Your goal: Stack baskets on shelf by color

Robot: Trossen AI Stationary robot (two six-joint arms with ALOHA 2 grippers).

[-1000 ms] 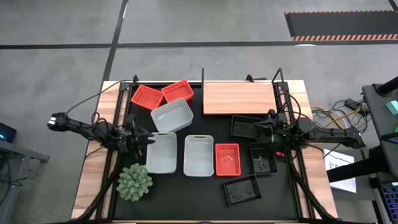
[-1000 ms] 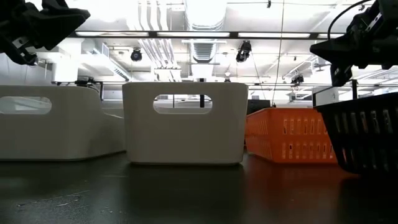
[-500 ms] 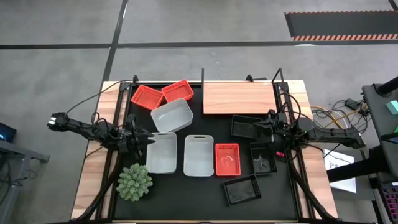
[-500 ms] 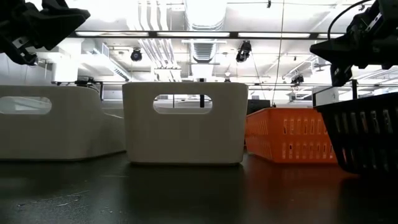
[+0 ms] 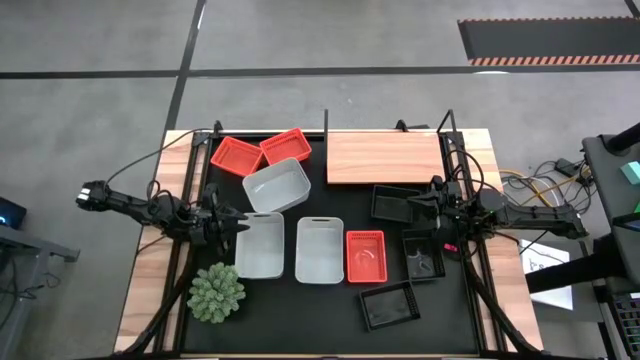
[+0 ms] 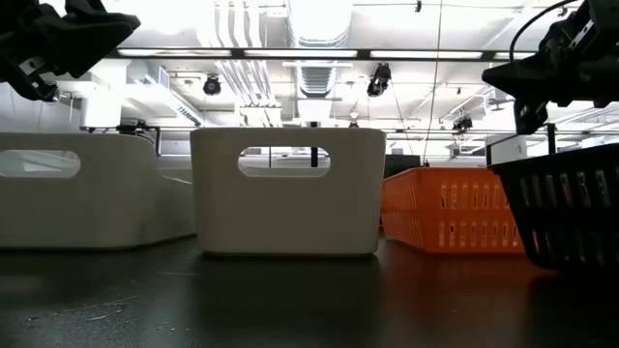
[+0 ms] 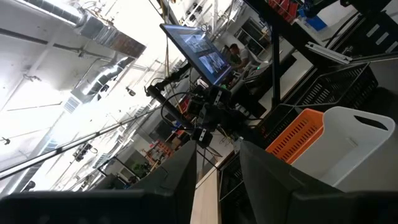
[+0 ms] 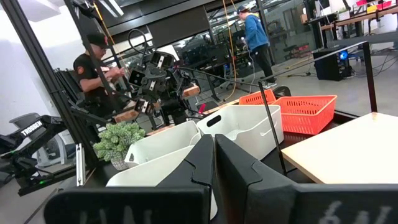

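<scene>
My left gripper (image 5: 236, 225) is open and empty, just above the left rim of a white basket (image 5: 260, 245); it also shows in the left wrist view (image 7: 217, 150). My right gripper (image 5: 416, 207) is shut and empty, raised beside a black basket (image 5: 393, 203); it also shows in the right wrist view (image 8: 214, 138). Two more white baskets (image 5: 320, 249) (image 5: 277, 186), three orange ones (image 5: 237, 155) (image 5: 286, 146) (image 5: 365, 256) and two more black ones (image 5: 423, 255) (image 5: 387, 304) rest on the black mat. The wooden shelf board (image 5: 384, 158) lies at the far right, bare.
A green spiky plant (image 5: 216, 292) stands at the near left corner. Thin black posts (image 5: 326, 130) rise at the shelf's corners. People stand in the room beyond the table (image 8: 96, 68). The mat's near middle (image 5: 310, 310) is free.
</scene>
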